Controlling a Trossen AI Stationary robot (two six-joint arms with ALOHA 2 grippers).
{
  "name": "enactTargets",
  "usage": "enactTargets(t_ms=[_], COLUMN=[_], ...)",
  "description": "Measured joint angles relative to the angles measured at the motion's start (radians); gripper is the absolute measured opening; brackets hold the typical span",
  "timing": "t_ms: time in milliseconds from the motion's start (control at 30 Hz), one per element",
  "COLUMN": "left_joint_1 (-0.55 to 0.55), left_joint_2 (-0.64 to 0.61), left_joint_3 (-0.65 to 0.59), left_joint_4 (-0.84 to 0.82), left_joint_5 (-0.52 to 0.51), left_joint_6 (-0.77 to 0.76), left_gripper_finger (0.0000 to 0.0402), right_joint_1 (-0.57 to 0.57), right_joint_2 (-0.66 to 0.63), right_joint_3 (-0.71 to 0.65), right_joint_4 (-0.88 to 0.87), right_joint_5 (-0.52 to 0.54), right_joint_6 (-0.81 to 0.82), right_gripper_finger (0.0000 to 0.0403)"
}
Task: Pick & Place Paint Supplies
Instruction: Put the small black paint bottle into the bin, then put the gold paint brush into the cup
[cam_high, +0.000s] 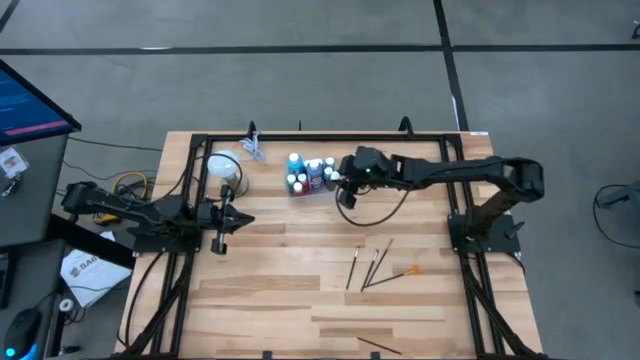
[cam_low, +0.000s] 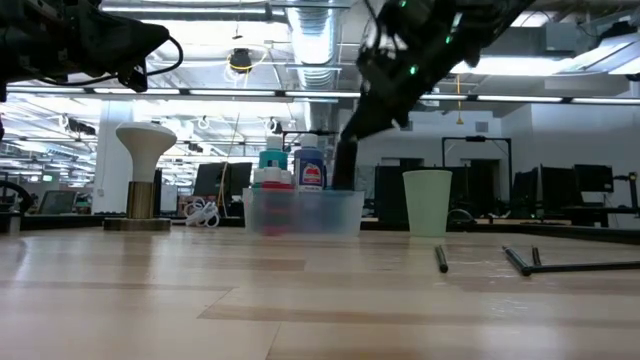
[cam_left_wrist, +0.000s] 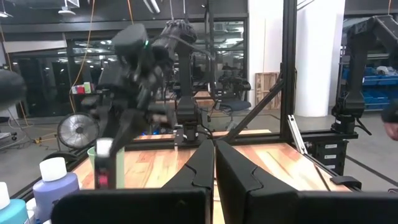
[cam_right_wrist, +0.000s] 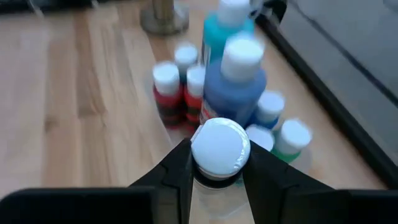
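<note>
You are working over a light wooden slatted table (cam_high: 300, 290) framed by black rails. The dark right arm reaches from its base at the table's right side across toward the far centre, and the right gripper (cam_right_wrist: 217, 177) has its two fingers clamped on the neck of a small white-capped paint bottle (cam_right_wrist: 220, 149), held just above and beside the bottle cluster. That cluster of small white-capped paint bottles (cam_high: 308, 174) in blue, teal, red and green stands inside a clear rectangular plastic tray (cam_low: 345, 212) at the far middle of the table; in the low view the tall blue bottle (cam_low: 310, 168) and a teal one (cam_low: 272, 160) rise above the tray wall. A translucent pale green cup (cam_low: 428, 202) stands just beside the tray in the low view, largely hidden under the right arm in the high view. The dark left arm rests over the table's left side, well apart from the tray, and the left gripper (cam_high: 221, 232) has its fingers drawn together with nothing between them. A white mushroom-shaped object on a round metal base (cam_low: 146, 175) stands near the far left corner. Several thin dark-handled brushes (cam_high: 368, 266) lie flat on the right half of the table, near one another, and an orange-tipped brush (cam_high: 400, 272) lies with them, all well apart from the tray.
</note>
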Motion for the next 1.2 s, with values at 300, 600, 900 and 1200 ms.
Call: enactTargets(t_ms=[300, 600, 900, 1200], left_joint_1=[0.000, 0.000, 0.000, 0.000], left_joint_2=[0.000, 0.000, 0.000, 0.000], left_joint_3=[0.000, 0.000, 0.000, 0.000], left_joint_4=[0.002, 0.006, 0.007, 0.006], left_joint_5=[0.000, 0.000, 0.000, 0.000], left_joint_6=[0.000, 0.000, 0.000, 0.000], left_gripper_finger=[0.0002, 0.0002, 0.0002, 0.0002], right_joint_1=[-0.042, -0.059, -0.060, -0.011], right_joint_2=[0.134, 0.180, 0.059, -0.267], right_joint_3=[-0.002, 0.000, -0.002, 0.000], right_joint_4=[0.039, 0.051, -0.045, -0.353], right_joint_5=[-0.050, -0.078, -0.080, -0.092], right_joint_6=[-0.008, -0.003, -0.008, -0.008], right_gripper_finger=[0.0102, 0.0145, 0.0245, 0.0243])
